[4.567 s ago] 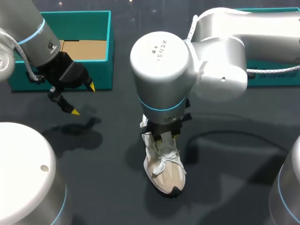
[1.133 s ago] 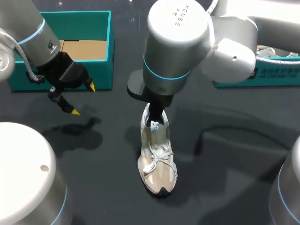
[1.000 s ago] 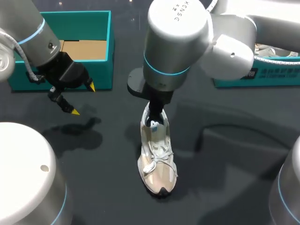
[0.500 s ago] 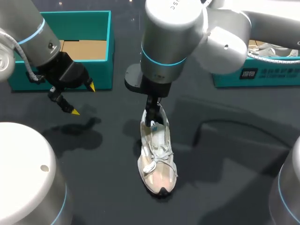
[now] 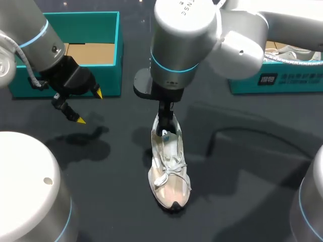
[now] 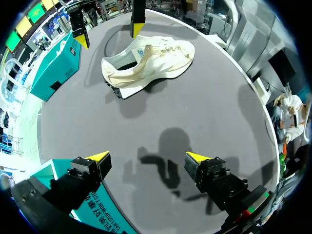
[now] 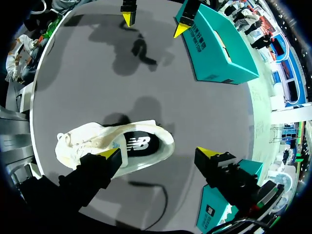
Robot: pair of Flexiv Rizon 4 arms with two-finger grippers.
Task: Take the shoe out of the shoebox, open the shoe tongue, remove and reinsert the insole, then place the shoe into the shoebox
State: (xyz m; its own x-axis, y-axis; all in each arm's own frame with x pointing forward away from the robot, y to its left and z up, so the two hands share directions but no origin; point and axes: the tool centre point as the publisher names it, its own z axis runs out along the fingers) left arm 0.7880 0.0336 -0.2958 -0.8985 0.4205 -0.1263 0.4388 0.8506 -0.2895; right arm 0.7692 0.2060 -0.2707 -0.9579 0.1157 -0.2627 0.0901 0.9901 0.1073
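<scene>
**Q:** Where is the shoe, and why there?

**A:** The shoe (image 5: 169, 171) stands upright on its sole near the middle of the table (image 5: 252, 166), toe toward the robot's edge. It is well apart from the teal shoebox (image 5: 113, 75) at the far left corner. Set in the open, it probably leaves either arm free access from above.

**Q:** What is the right hand doing?

**A:** The right hand (image 7: 159, 153) hangs over the shoe's heel end with its 2 fingers spread wide, pinching nothing. 1 yellow tip sits at the tongue (image 7: 109, 142), beside the opening. The other tip is off the shoe, over bare table. This offset suggests 1 finger is meant to press the tongue forward rather than grip it. The dark insole (image 7: 139, 145) lies exposed inside the opening, so removing it appears to be the step not yet done.

**Q:** And the left hand?

**A:** The left hand (image 6: 147, 157) hovers above the table just in front of the shoebox, spread and empty. Its position likely keeps it out of the right arm's way.
</scene>
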